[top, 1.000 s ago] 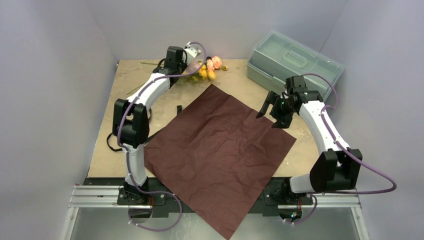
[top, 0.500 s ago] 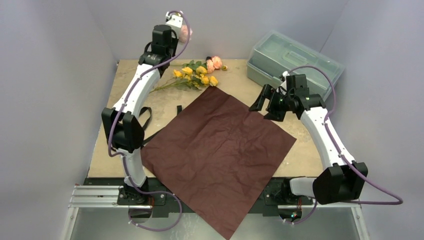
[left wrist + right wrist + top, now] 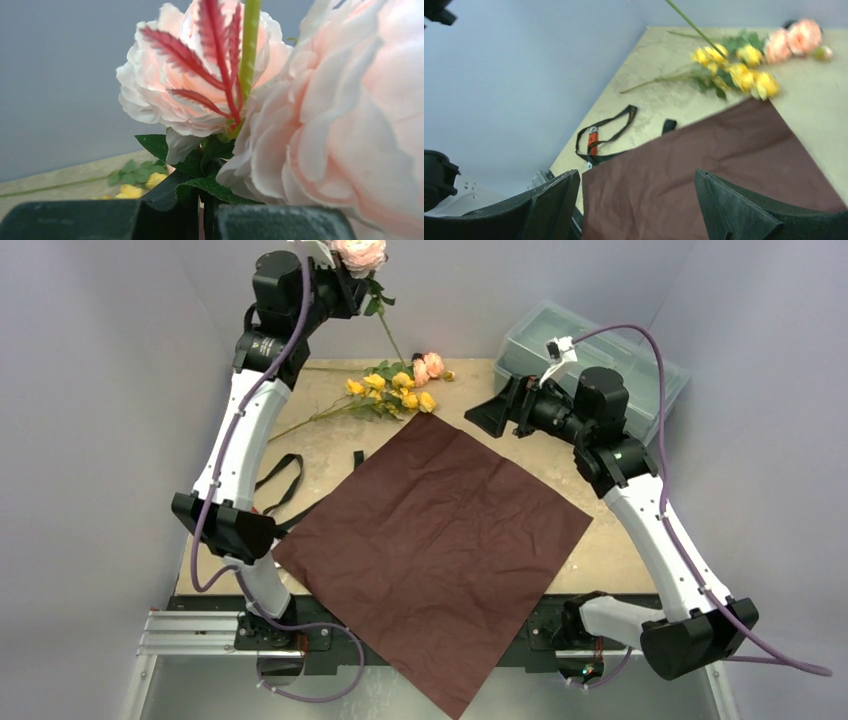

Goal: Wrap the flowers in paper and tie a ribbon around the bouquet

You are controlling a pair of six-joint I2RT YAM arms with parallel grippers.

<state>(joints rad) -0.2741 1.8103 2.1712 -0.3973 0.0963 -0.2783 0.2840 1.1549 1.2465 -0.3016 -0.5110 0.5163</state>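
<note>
Left end effector [image 3: 338,264] clamps pink flowers [image 3: 358,252] aloft; right end effector [image 3: 488,417] gapes near far corner of paper [image 3: 440,540].

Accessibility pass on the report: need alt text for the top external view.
Left fingers hold a pink flower spray high at the back-left. Dark red paper lies flat mid-table, yellow and pink flowers beyond it; right fingers hover open.

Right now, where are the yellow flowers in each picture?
Top external: yellow flowers at the far side of the table, just beyond the paper.
Left wrist: yellow flowers small and blurry, low left, behind the pink blooms.
Right wrist: yellow flowers upper right, above the paper.
Shared landmark: the tan table they lie on.
</note>
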